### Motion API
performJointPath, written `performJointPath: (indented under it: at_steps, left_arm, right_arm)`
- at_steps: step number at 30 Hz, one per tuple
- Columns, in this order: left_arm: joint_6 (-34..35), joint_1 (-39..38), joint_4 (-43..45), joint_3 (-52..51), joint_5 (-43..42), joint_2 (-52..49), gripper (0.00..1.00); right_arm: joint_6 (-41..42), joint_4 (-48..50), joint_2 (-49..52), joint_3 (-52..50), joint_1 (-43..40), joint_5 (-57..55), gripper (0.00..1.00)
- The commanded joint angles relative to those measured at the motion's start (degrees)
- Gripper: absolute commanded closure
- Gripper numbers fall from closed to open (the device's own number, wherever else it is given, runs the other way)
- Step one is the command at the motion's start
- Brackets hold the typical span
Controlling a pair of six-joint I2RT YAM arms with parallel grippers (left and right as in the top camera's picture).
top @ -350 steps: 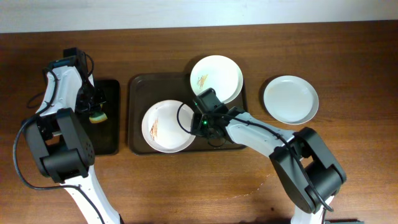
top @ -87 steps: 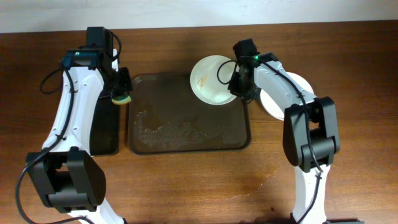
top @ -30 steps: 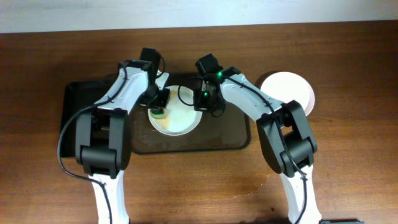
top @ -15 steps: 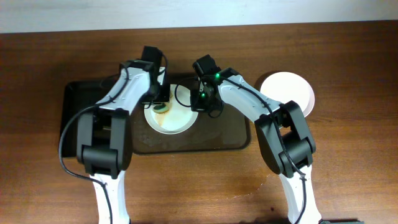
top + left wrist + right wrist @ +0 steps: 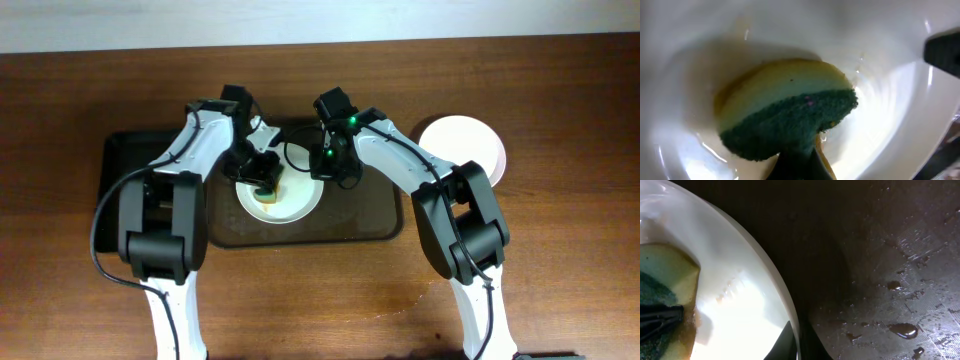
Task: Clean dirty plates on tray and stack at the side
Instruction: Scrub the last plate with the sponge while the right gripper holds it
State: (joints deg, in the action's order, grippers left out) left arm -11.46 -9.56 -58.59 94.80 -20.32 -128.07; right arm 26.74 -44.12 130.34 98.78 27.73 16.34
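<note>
Left gripper clamped on a sponge inside the plate; right gripper pinched narrowly on that plate's rim.
The sponge sits directly under the left fingers, green scrub face toward them and yellow face pressed on the wet plate floor. The right jaws straddle the rim nearest them, and the plate spreads away toward the left gripper. Beneath both lies the tray, beaded with droplets. Well apart, outward of the right gripper, rests another white plate; outward of the left gripper is a black tray.
</note>
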Motion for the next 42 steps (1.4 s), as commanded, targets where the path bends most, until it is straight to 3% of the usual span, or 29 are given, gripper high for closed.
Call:
performJointPath:
  at_steps: [1,3,6,8,11,13,14,15,17,19,21,23,28,32,33,34,35,37,38,42]
  left_arm:
    - [4.4,2.3,7.2,-2.6,-1.2,-6.2,0.99]
    - [6.3,3.7,9.3,-1.2,0.2,-6.2,1.0]
    - [14.6,3.5,10.6,1.6,11.1,-6.2,0.99]
    - [21.3,3.0,6.6,1.7,21.3,-6.2,1.0]
    - [22.8,2.4,-1.9,1.7,30.6,-6.2,1.0]
    - [22.7,2.3,-6.1,1.7,30.5,-6.2,1.0]
    - [18.8,1.9,-7.1,1.7,26.4,-6.2,0.99]
    - [10.7,1.7,-7.0,1.7,16.4,-6.2,0.99]
    - [1.1,1.9,-6.6,1.7,-4.4,-6.2,1.0]
    - [0.7,2.2,-2.5,1.7,-12.6,-6.2,1.0]
    - [6.5,2.3,3.1,1.8,-11.6,-6.2,0.99]
    - [15.7,2.4,4.0,4.5,-1.1,-6.2,1.0]
    - [16.2,2.5,-12.8,31.2,13.4,-5.8,1.0]
    - [18.1,2.5,-20.4,35.6,15.7,-6.0,1.0]
    - [18.1,2.5,-20.5,35.6,15.9,-6.0,0.99]
    - [18.1,2.5,-20.2,35.6,15.9,-6.0,1.0]
    - [18.1,2.5,-19.9,35.6,15.9,-6.0,1.0]
    - [18.1,2.5,-19.5,35.6,15.9,-6.0,1.0]
    - [18.1,2.5,-19.4,35.6,15.9,-6.0,1.0]
    - [18.1,2.7,-19.6,35.6,16.7,-6.1,0.99]
  right_arm:
    - [0.3,0.0,1.3,-1.1,0.3,-1.7,0.96]
    - [0.3,0.0,1.3,-1.1,0.3,-1.7,0.96]
    - [0.1,0.0,1.3,-1.1,0.3,-1.8,0.96]
    - [0.1,0.0,1.3,-1.1,0.3,-1.8,0.96]
    - [0.1,0.0,1.3,-1.1,0.3,-1.8,0.96]
    - [-0.3,0.0,1.3,-1.1,0.3,-1.7,0.96]
    - [-0.3,0.0,1.3,-1.1,0.3,-1.7,0.96]
    - [-0.3,0.0,1.3,-1.1,0.3,-1.7,0.96]
    - [-0.3,0.0,1.3,-1.1,0.3,-1.7,0.96]
    - [-0.3,0.0,1.3,-1.1,0.3,-1.7,0.96]
    - [-0.3,0.0,1.3,-1.1,0.3,-1.7,0.96]
    - [-0.3,0.0,1.3,-1.1,0.3,-1.8,0.96]
    - [-0.3,0.0,1.3,-1.1,0.3,-2.0,0.96]
    - [-0.3,0.6,1.3,-1.1,0.4,-3.5,0.95]
    - [-0.2,1.4,1.3,-1.1,0.4,-3.5,0.65]
    - [1.2,2.0,1.3,-1.1,0.5,-4.3,0.61]
    - [2.1,2.1,1.4,-1.1,0.8,-6.1,0.63]
    - [2.6,2.0,2.7,-1.1,1.7,-6.0,0.87]
    - [2.6,1.9,2.8,-1.1,2.0,-4.9,0.92]
    - [1.7,-2.4,-1.3,-1.0,1.3,-0.5,0.96]
